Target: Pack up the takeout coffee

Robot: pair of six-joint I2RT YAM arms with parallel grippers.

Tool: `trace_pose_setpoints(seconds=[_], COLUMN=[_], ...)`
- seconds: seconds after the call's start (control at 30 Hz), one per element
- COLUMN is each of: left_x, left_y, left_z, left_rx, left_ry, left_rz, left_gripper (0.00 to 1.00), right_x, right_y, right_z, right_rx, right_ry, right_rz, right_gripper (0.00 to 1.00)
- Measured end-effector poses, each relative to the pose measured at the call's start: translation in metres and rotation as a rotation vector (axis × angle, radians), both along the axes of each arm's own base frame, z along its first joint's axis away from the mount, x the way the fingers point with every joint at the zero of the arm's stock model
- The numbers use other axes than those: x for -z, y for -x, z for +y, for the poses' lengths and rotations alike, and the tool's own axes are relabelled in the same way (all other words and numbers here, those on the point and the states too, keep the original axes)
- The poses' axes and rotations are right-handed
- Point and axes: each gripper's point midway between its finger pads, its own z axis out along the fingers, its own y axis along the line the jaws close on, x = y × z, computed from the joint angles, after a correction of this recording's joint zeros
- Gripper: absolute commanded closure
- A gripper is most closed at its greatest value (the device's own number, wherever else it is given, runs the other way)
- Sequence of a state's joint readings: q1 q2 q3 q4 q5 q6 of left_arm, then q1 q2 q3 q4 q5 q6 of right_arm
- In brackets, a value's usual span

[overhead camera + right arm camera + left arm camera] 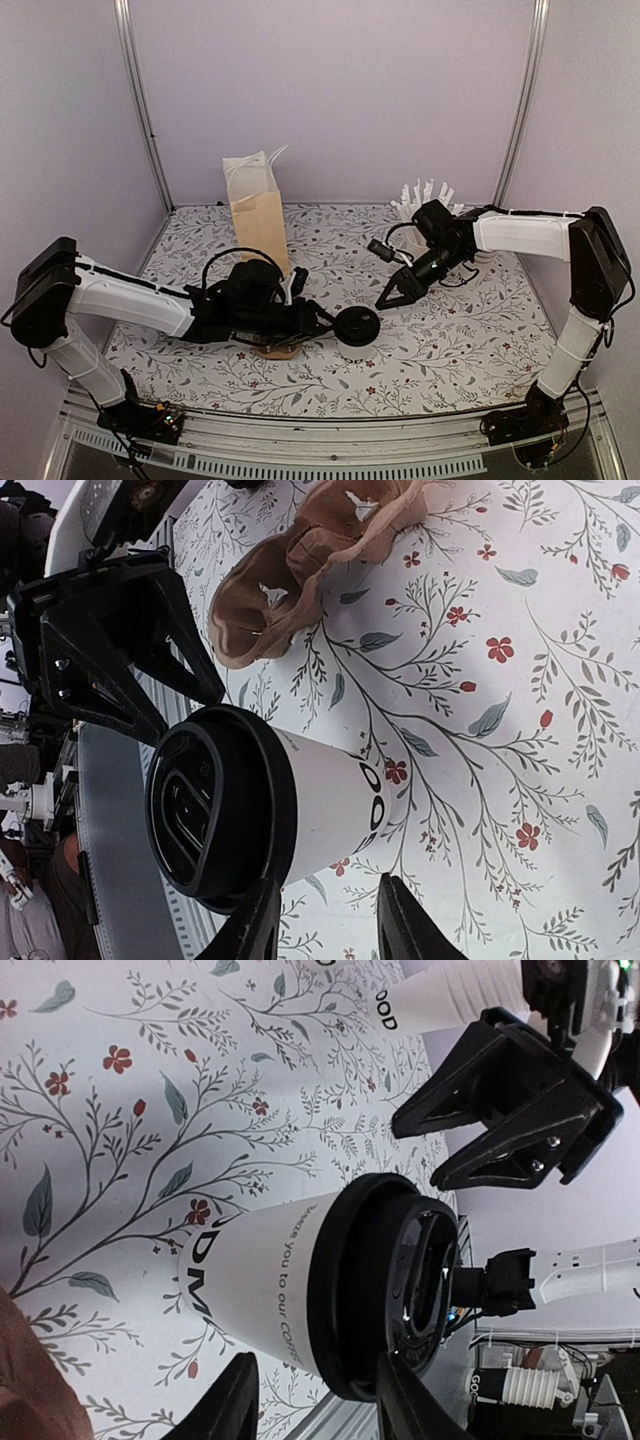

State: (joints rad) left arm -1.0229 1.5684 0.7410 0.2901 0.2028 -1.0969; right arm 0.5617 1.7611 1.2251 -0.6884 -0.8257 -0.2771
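Top external, coffee cup point(357, 326) wall partly hidden, possibly ungripped

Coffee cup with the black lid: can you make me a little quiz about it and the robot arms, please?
1. True or false: the coffee cup has a white lid.
2. Pick one. The brown paper bag is: A) standing up, B) lying flat, C) held by a gripper.
3. Fill in the missing word: the left gripper and the right gripper are on opposite sides of the cup, and the fingers of both are ___.

Key: 1 false, the lid is black. 2 A. 3 open.
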Motion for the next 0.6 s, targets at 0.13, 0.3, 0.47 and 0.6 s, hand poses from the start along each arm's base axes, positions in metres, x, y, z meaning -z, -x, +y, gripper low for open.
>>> trace_pose_setpoints(seconds=[0.13, 0.3, 0.47, 0.6], left_x=[0.002, 0.001, 0.002, 0.001], left_y=[0.001, 0.001, 0.001, 0.001], left_z=[-0.002, -0.002, -0.002, -0.002], left_rx=[0.005, 0.007, 0.007, 0.009], left_ry=[0.005, 0.007, 0.006, 0.007], left_rz=[0.006, 0.007, 0.006, 0.008], left_gripper=[0.59, 0.59, 0.59, 0.59], right_x=[0.004, 0.005, 0.004, 0.004], right_y=[0.001, 0.008, 0.012, 0.015], right_z=[0.001, 0.002, 0.003, 0.003], right_rx=[-0.004, -0.023, -0.038, -0.046], right_ry=[-0.004, -0.024, -0.043, -0.048], right_rz=[0.024, 0.068, 0.092, 0.107], right_gripper=[0.6, 0.58, 0.57, 0.57])
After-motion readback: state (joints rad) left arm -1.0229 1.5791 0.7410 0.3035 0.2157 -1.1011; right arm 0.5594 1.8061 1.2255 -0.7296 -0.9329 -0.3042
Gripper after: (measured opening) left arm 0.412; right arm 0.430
